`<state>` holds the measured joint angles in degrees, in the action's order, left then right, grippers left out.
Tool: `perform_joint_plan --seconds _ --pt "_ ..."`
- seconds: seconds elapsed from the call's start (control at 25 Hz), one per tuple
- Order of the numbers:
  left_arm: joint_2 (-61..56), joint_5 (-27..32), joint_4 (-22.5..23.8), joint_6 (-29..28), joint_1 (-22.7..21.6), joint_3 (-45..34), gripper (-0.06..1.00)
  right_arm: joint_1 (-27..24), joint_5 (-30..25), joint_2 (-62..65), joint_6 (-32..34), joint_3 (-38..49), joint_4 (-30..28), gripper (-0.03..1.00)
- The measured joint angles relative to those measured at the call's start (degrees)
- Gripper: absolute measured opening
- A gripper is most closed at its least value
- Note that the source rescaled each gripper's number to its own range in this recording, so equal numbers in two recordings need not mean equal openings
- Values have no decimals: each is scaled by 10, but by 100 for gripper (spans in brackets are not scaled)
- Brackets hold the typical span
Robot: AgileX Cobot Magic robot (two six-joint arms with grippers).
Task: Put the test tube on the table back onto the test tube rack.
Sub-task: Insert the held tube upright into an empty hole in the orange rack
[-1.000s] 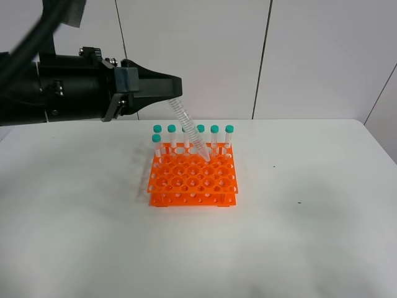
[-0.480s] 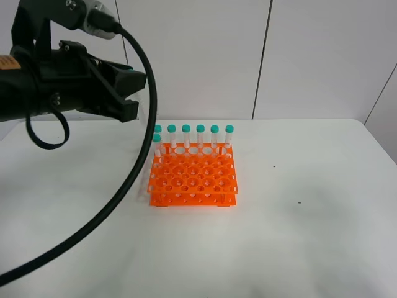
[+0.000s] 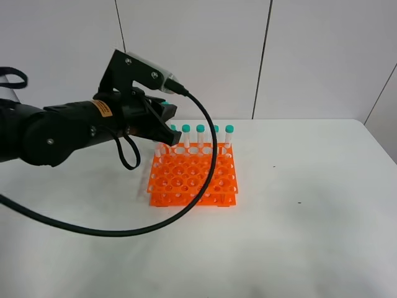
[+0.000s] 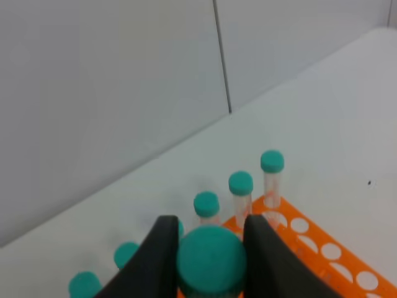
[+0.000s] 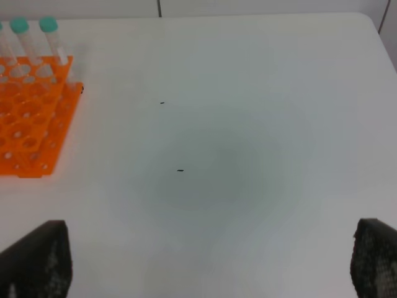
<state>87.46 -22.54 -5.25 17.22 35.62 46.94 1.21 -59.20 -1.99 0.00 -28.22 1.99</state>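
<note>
My left gripper [image 4: 208, 248] is shut on the test tube's teal cap [image 4: 211, 259], held between both fingers. In the exterior view this gripper [image 3: 166, 123] hangs over the back left corner of the orange test tube rack [image 3: 192, 177], and the arm hides the held tube's body. Several other teal-capped tubes [image 3: 200, 130] stand in the rack's back row; they also show in the left wrist view [image 4: 272, 162] beyond the fingers. My right gripper [image 5: 206, 257] is open and empty over the bare white table [image 5: 236, 155], well to the right of the rack [image 5: 31, 118].
The left arm's black cable [image 3: 186, 205] loops across the rack's front and down over the table [image 3: 298, 236]. A grey panelled wall [image 3: 310, 56] stands behind the table's back edge. Small dark specks [image 5: 180, 170] lie on the table right of the rack.
A second ago the tube hung slanted from the left gripper toward the rack. The arm pulled back left, then turned; now the gripper points nearly sideways over the rack's back left corner.
</note>
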Motion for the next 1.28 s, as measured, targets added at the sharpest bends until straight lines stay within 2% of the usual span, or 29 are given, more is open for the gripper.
perform_joint_plan --seconds 0.24,0.48,0.64,0.8,1.28 --pt "65 -8 4 0 37 57 0 0 0 0 0 0 0 100" --pt "136 22 7 0 -1 130 0 0 0 0 0 0 0 100" --pt "143 31 18 0 -29 125 0 0 0 0 0 0 0 100" --pt "144 16 26 -15 -50 112 0 0 0 0 0 0 0 100" --pt "183 -19 29 -52 -52 112 0 0 0 0 0 0 0 100"
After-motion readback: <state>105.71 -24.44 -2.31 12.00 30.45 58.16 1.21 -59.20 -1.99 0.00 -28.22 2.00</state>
